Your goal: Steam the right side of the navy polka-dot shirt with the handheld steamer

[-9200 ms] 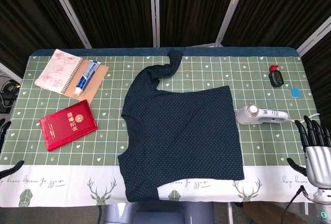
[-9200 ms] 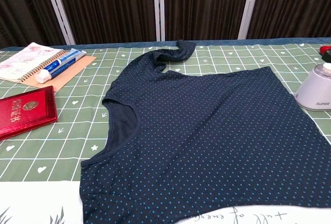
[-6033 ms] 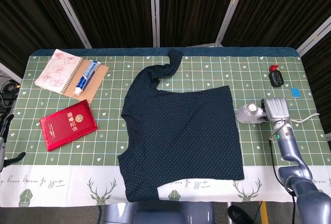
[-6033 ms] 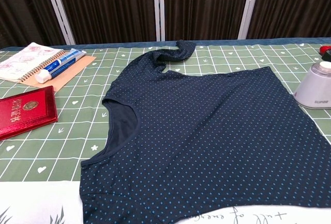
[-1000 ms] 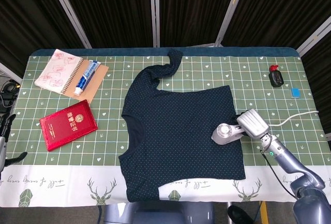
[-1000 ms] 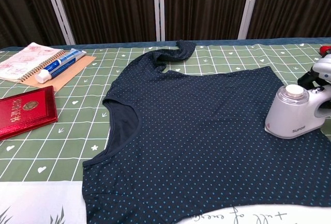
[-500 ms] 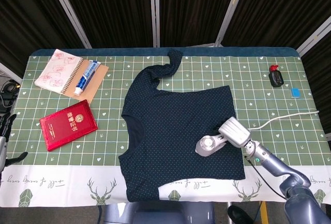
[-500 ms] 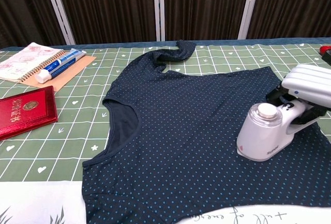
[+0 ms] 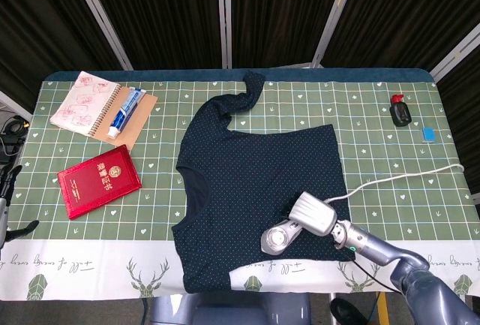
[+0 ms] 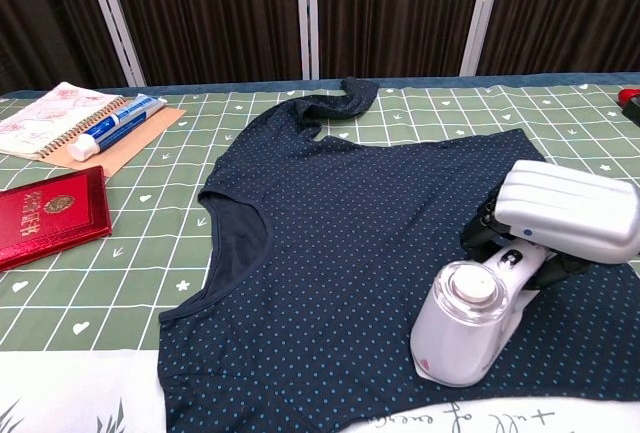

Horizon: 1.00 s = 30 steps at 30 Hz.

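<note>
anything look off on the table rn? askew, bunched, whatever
One thing: the far sleeve of the navy polka-dot shirt is bunched and curled up instead of lying flat. Otherwise normal: the right hand grips the steamer with its head down on the shirt, cord trailing off to the right. Nothing spilled or damaged.

Steamer (image 9: pixel 276 239) on shirt (image 9: pixel 255 182), front-right.

Navy shirt (image 9: pixel 259 186) with pale blue dots, white steamer (image 10: pixel 468 325), green grid tablecloth (image 9: pixel 390 133), red booklet (image 9: pixel 99 180), perhaps gold-stamped.
</note>
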Available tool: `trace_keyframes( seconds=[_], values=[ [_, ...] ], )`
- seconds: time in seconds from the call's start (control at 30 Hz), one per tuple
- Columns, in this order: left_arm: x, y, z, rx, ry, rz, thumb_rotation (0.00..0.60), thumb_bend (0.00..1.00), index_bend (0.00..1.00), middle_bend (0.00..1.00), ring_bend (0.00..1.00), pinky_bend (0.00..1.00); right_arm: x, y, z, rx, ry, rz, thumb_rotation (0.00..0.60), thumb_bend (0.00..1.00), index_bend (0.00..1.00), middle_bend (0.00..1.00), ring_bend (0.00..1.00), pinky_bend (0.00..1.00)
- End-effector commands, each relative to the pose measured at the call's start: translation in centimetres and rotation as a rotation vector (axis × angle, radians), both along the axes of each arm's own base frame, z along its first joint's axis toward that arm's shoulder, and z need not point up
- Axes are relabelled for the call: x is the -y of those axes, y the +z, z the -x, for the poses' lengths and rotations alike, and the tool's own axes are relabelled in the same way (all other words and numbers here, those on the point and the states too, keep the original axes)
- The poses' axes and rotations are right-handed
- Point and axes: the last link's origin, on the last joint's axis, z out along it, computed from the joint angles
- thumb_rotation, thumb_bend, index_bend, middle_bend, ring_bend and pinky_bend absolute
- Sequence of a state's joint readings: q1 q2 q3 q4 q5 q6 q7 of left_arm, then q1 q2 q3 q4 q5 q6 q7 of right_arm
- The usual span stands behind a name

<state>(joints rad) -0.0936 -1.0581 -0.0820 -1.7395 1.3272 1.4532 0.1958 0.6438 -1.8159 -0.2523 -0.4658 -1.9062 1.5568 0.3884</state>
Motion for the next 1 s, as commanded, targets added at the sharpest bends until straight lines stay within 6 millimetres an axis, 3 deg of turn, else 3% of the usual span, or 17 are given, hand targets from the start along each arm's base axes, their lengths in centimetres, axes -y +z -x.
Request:
trace_keyframes(
  seconds=[0.03,0.27,0.57,0.8,1.0],
  values=[
    [0.0,0.0,0.0,0.001,0.0,0.001,0.6,0.0,0.0,0.0,0.0,0.0,0.1,0.3,0.3,-0.006,-0.01,0.007,0.6,0.6,0.85,0.79,0.77,1.0],
    [0.0,-0.1,0.0,-0.003,-0.001,0.003,0.6,0.0,0.0,0.0,0.0,0.0,0.8,2.2,2.5,-0.022,-0.089,0.046,0.6,0.6,0.85,0.79,0.77,1.0],
    [0.0,-0.3,-0.1,-0.004,-0.002,0.011,0.6,0.0,0.0,0.0,0.0,0.0,1.4,5.1,7.2,-0.051,-0.284,0.101,0.6,0.6,0.85,0.79,0.77,1.0],
    [0.0,-0.5,-0.2,-0.006,-0.006,0.017,0.6,0.0,0.0,0.0,0.0,0.0,1.7,5.8,8.7,-0.055,-0.365,0.112,0.6,0.6,0.85,0.79,0.77,1.0],
    [0.0,-0.6,-0.3,-0.005,-0.007,0.019,0.6,0.0,0.0,0.0,0.0,0.0,1.3,4.7,7.9,-0.027,-0.344,0.072,0.6,0.6,0.85,0.79,0.77,1.0]
  ],
)
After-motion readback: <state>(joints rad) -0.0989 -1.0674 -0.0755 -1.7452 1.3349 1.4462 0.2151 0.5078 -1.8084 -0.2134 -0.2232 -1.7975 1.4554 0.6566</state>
